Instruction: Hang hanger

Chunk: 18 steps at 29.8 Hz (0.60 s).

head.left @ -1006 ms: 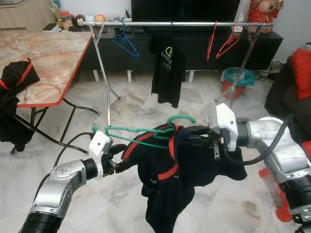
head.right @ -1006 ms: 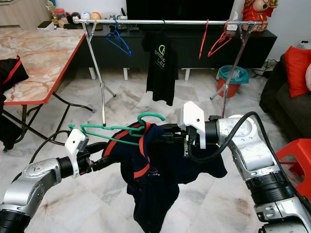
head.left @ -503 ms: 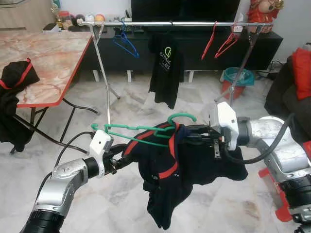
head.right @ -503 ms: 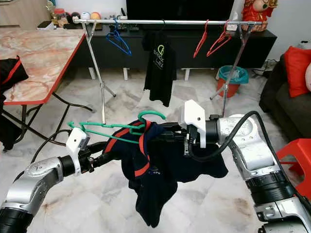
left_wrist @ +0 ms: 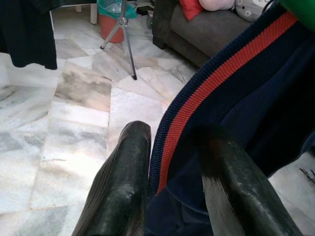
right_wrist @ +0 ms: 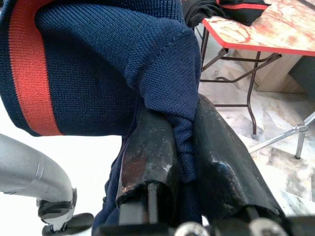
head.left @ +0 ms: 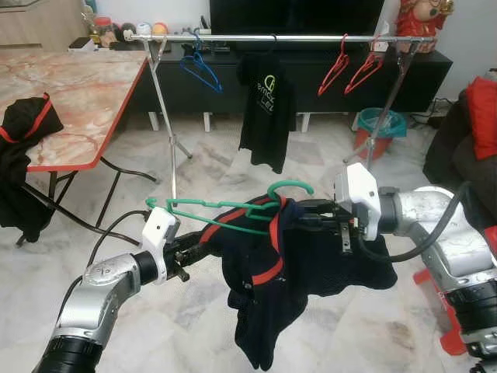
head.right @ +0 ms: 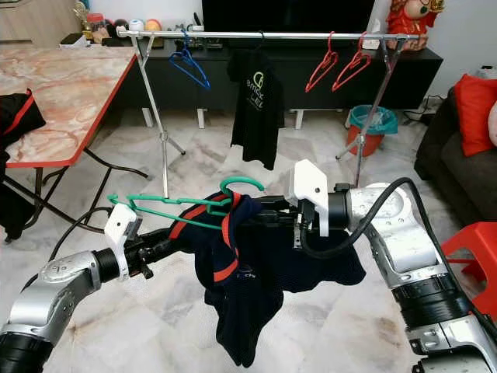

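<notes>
A green hanger point(head.left: 233, 214) hangs level in front of me, its hook point(head.left: 291, 186) pointing up. A dark navy garment point(head.left: 272, 287) with red stripes is draped over its right half and hangs down. My right gripper point(head.left: 311, 214) is shut on the garment's cloth just under the hook; the wrist view has a navy fold pinched between its fingers point(right_wrist: 147, 152). My left gripper point(head.left: 189, 252) is at the garment's left edge, open. The red-striped hem point(left_wrist: 197, 105) lies between its fingers point(left_wrist: 125, 172). The hanger's left arm sticks out bare above that gripper.
A metal clothes rail point(head.left: 272, 37) stands ahead with a blue hanger point(head.left: 200, 68), a black T-shirt point(head.left: 266, 109) and two red hangers point(head.left: 349, 70). A marble table point(head.left: 70, 93) with dark clothing point(head.left: 27, 124) is at left. Teal bin point(head.left: 380, 124), sofa and red stool point(head.left: 435, 311) are at right.
The red hangers and the black T-shirt on the rail have swung a little. The navy garment's lower part has shifted slightly. Both arms stay about where they were.
</notes>
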{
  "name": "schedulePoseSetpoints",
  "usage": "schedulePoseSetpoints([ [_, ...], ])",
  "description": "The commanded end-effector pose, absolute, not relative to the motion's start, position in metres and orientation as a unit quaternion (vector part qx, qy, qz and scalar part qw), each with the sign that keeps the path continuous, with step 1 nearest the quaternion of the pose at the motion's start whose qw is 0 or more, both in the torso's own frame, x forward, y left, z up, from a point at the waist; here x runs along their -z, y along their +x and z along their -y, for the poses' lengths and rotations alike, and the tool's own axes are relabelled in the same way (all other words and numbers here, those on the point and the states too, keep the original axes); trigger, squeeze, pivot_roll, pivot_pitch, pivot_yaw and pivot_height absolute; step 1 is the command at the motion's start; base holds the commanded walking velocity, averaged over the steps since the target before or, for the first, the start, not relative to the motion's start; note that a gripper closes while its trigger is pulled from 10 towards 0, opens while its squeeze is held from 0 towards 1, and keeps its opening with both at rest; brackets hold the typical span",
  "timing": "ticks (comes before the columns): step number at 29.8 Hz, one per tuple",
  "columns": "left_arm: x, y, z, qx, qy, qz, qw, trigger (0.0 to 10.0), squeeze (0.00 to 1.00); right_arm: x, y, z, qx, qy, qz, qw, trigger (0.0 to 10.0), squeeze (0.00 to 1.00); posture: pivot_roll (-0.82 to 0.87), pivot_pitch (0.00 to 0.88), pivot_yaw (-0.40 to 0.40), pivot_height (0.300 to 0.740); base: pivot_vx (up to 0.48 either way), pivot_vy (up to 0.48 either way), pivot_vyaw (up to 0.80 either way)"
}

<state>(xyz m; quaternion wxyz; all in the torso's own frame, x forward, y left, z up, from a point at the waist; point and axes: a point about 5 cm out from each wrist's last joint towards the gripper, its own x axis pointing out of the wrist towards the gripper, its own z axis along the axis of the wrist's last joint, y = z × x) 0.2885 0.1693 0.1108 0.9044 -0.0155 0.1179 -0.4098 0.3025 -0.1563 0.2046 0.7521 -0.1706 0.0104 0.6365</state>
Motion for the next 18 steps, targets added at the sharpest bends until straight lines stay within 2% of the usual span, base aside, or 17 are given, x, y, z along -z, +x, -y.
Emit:
schedulePoseSetpoints([
  [1,-0.1171,0.2893,-0.1693,0.415,-0.019,-0.102,0.904,0.0,0.00,-0.2156,0.3029,0.1545,-0.635,-0.180,0.011,0.751,10.0,0.00,-0.07,0.000,-0.022,0.740,0.000,0.000,0.00],
  [18,-0.1188,0.2859,-0.1682,0.430,-0.030,-0.098,0.897,0.0,0.00,-0.2118,0.3049,0.1547,-0.630,-0.184,0.004,0.754,10.0,0.00,-0.07,0.000,-0.023,0.740,0.000,0.000,0.00],
])
